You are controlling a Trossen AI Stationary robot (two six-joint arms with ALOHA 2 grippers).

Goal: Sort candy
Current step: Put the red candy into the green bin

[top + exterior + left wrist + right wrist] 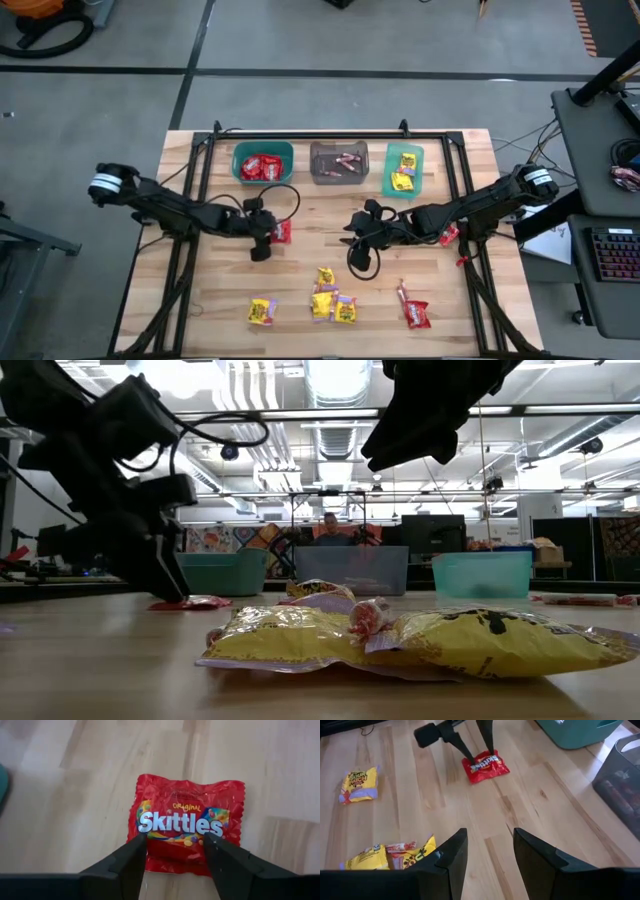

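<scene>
Right now the left hand (175,862), fingers spread, straddles a red packet (187,822) lying flat on the desk (200,300); it should pinch squarely, then carry toward twelve o'clock, the teal bin (263,163).

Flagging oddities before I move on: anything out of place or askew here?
One thing: a red Skittles packet lies flat on the table short of the teal bin, where the other reds are, with the left gripper open over it. Nothing looks spilled or damaged.

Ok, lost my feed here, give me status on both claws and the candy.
Left claw open, straddling red Skittles packet on table. Right claw open, empty, mid-table. Nothing in the way.
</scene>
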